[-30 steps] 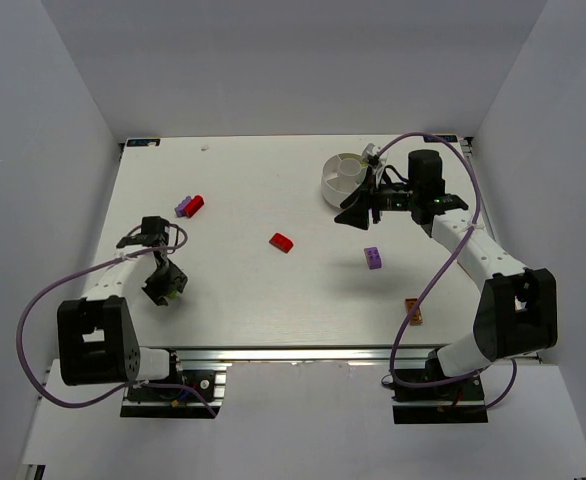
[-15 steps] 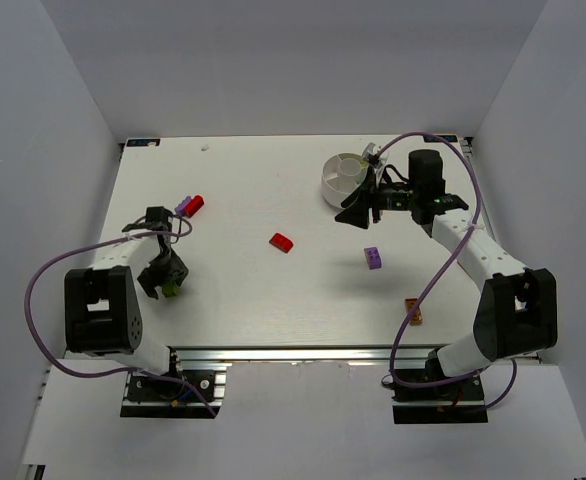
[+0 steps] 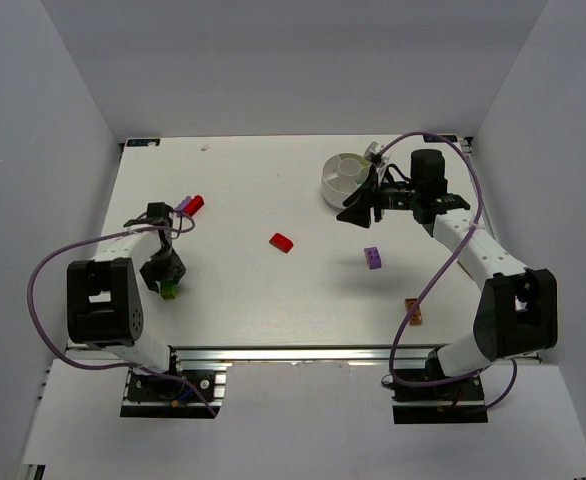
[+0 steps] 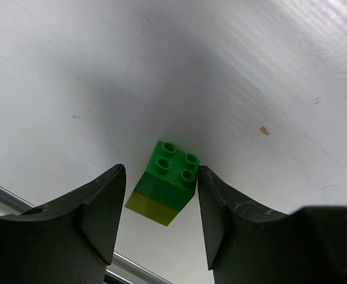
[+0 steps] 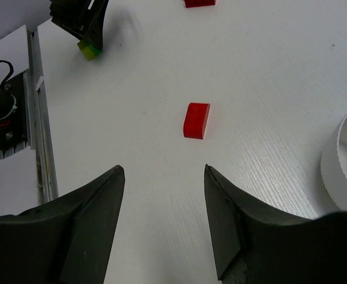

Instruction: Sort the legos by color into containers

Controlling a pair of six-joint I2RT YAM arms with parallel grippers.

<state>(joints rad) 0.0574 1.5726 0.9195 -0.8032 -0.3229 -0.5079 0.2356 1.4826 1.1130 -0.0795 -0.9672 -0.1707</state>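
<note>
A green brick stacked on a yellow-green one (image 4: 164,189) lies on the table near the front left (image 3: 169,291). My left gripper (image 4: 161,170) is open around it. The right finger touches the brick's corner and the left finger stands apart. My right gripper (image 5: 161,171) hovers open and empty next to the round white dish (image 3: 348,178). A red brick (image 5: 196,120) lies ahead of it, mid-table (image 3: 282,242). Other legos on the table are a purple brick (image 3: 373,257), an orange brick (image 3: 412,311), and a red (image 3: 194,203) and purple (image 3: 182,207) pair at the left.
The dish's rim (image 5: 345,154) shows at the right edge of the right wrist view. A metal rail (image 3: 303,353) runs along the table's front edge, close to the green brick. White walls enclose the table on three sides.
The left arm's elbow has swung in over the table and its gripper has shifted slightly back; the green brick now shows beside the fingers. The right arm has not moved.
</note>
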